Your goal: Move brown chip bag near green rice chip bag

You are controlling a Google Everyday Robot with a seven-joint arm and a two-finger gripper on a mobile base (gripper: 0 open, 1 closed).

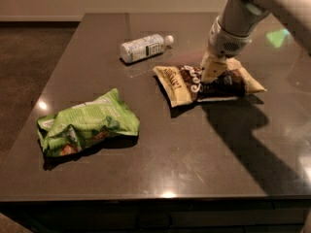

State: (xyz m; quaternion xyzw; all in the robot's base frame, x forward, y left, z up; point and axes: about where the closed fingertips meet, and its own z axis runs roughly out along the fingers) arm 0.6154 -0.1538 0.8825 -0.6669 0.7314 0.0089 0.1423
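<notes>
We see the pincer (pixel 212 73) down on the brown chip bag (pixel 177 84) on the worktop (pixel 194 154). We cannot tell if it grips. The green rice chip bag (pixel 87 125) lies well apart.

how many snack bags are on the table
2. The brown chip bag lies right of centre, with the gripper over its middle. The green rice chip bag lies apart from it, toward the front left. None seems hidden.
</notes>
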